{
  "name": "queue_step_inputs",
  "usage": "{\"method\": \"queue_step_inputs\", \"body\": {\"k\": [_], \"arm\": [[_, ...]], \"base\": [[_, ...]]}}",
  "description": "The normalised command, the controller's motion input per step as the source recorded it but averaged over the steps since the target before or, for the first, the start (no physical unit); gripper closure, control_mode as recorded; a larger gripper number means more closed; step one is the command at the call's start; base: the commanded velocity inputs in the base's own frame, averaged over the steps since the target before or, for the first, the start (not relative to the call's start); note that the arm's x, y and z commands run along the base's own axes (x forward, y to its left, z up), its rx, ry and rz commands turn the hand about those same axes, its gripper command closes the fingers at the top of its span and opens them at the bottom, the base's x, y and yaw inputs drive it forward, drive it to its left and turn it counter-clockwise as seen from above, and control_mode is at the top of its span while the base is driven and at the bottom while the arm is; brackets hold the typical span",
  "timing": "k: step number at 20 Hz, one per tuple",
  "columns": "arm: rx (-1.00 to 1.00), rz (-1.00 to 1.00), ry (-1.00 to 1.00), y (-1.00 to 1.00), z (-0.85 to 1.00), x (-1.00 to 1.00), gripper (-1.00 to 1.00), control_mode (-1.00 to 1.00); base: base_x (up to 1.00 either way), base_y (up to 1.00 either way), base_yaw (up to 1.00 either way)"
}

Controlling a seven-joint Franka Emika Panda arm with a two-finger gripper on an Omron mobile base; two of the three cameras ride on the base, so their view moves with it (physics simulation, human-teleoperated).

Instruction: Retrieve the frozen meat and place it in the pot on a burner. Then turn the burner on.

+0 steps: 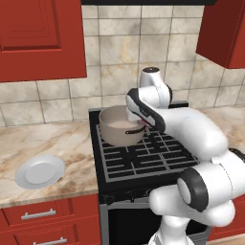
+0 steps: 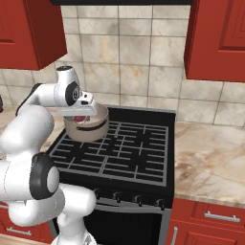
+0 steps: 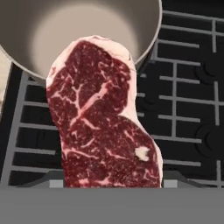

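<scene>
Hand view: gripper clamps the frozen meat, hanging just over the pot rim. Needs a bit more travel to pot centre, then lower & let go w/o clipping the wall.

Glossy red wooden wall cabinets above beige stone-tiled backsplash; marbled tan countertop flanking black range; red drawers with silver handles below the countertop's front edge.
</scene>
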Motion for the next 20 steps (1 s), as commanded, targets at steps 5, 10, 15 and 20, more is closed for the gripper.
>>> {"method": "queue_step_inputs", "body": {"k": [5, 10, 15, 20], "arm": [[0.00, -0.04, 0.00, 0.00, 0.00, 0.86, 1.00, -1.00], [-0.01, -0.02, 0.04, 0.00, -0.02, 0.77, 1.00, -1.00], [-0.02, -0.01, 0.09, 0.07, -0.05, 0.60, 1.00, -1.00], [-0.01, 0.00, 0.09, 0.23, -0.16, 0.42, 1.00, -1.00]], "base": [[0.00, 0.00, 0.00], [0.00, 0.00, 0.00], [0.00, 0.00, 0.00], [0.00, 0.00, 0.00]]}}
